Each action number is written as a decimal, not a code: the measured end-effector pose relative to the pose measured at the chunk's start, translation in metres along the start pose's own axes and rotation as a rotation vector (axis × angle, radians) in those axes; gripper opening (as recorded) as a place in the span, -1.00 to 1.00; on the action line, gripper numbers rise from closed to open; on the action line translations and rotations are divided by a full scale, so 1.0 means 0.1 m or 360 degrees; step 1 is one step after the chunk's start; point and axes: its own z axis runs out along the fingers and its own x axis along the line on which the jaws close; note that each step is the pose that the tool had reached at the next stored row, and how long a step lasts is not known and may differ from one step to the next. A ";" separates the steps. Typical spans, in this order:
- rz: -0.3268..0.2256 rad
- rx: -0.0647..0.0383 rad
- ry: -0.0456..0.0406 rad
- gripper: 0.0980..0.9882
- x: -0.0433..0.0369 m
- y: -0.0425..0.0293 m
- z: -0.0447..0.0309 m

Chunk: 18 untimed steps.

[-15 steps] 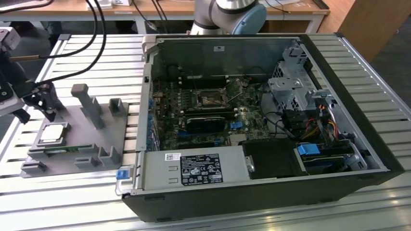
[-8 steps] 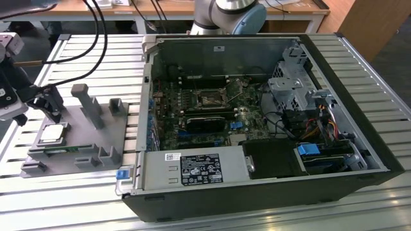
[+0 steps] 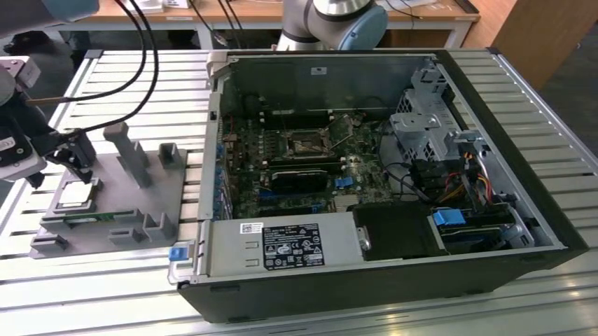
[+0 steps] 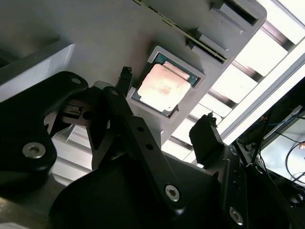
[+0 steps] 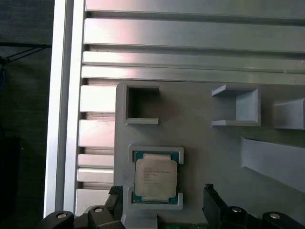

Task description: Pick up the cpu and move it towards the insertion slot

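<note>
So the cpu sits flat in a square pocket of the grey holder, which lies on the slatted metal surface at the exterior view's left. The gripper hangs right over it. In both wrist views the fingers are spread apart, one on each side of the chip, and as far as I can tell they aren't touching it. The insertion slot is well apart from all this, inside the open computer case.

My take on handling: it's light, thin and stiff, so weight is no issue. The metal top looks smooth and probably slippery, and I'd guess the underside is delicate. I'd grab it by two opposite edges, where the pocket's rim looks cut away, squeezing gently and keeping it level.
</note>
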 end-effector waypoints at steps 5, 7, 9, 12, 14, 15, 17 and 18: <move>0.0000 0.0000 0.0000 0.50 0.003 -0.003 0.074; 0.0000 0.0000 0.0000 0.50 0.005 -0.004 0.101; 0.0000 0.0000 0.0000 0.50 0.007 -0.004 0.127; 0.0000 0.0000 0.0000 0.50 0.012 -0.006 0.159; 0.0000 0.0000 0.0000 0.50 0.014 -0.006 0.178; 0.0000 0.0000 0.0000 0.50 0.014 -0.006 0.187; 0.0000 0.0000 0.0000 0.50 0.015 -0.007 0.204; 0.0000 0.0000 0.0000 0.50 0.015 -0.007 0.211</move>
